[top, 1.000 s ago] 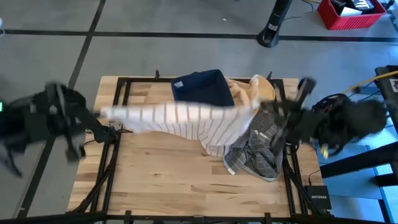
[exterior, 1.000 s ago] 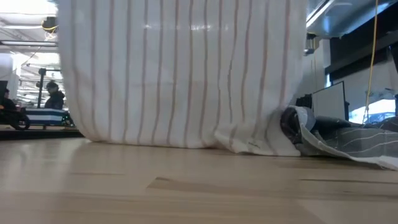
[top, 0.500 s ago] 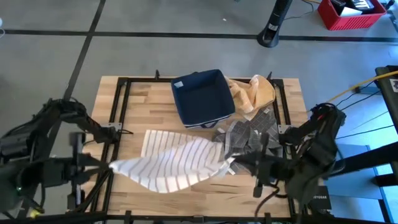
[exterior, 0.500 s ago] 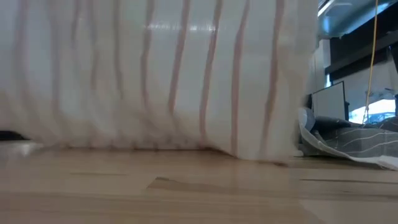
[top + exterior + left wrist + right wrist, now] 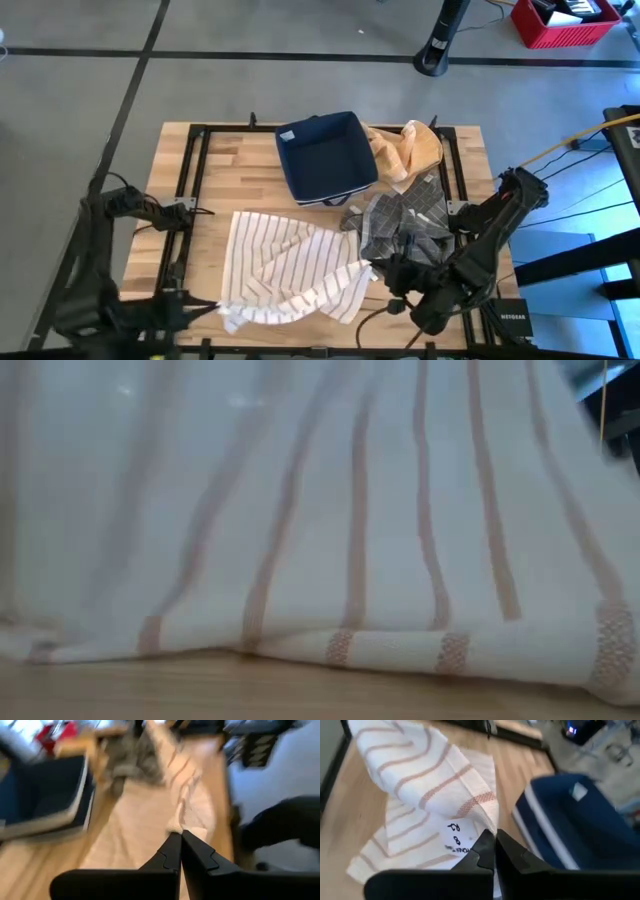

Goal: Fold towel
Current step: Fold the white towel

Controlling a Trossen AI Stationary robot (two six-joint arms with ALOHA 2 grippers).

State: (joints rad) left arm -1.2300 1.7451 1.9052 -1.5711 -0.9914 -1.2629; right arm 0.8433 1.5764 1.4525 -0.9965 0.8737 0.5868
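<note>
The white towel with thin tan stripes point(image 5: 285, 270) lies partly spread on the near middle of the table, with rumpled folds along its near side. In the low view the towel point(image 5: 350, 540) fills the picture, its lower edge on the wood. My left gripper point(image 5: 208, 307) is at the towel's near-left corner and my right gripper point(image 5: 378, 270) at its right corner. Both are shut on the cloth. My left gripper pinches the towel's corner tip point(image 5: 175, 826) between its two shut fingers point(image 5: 192, 852), coming in well above the table from its left. The cloth runs away from the fingertips in a loose, slack ridge, and the far part lies on the table. My right gripper pinches the towel's corner beside a white label point(image 5: 459, 839) between its shut fingers point(image 5: 507, 852), well above the table from its right. A fold of the towel point(image 5: 420, 770) bulges up beyond the corner, and the far part lies on the wood.
A dark blue basket point(image 5: 325, 155) stands at the far middle. A tan cloth point(image 5: 405, 150) lies to its right and a grey checked cloth point(image 5: 400, 225) is heaped just right of the towel. Bare wood shows on the left point(image 5: 215, 175).
Both grippers swept from the far half of the table toward its near edge and down. The towel, held up and stretched between them a second ago, has come partly down: its far part now lies on the near middle of the table and its near side is still held up, slack and rumpled near the held corners.
</note>
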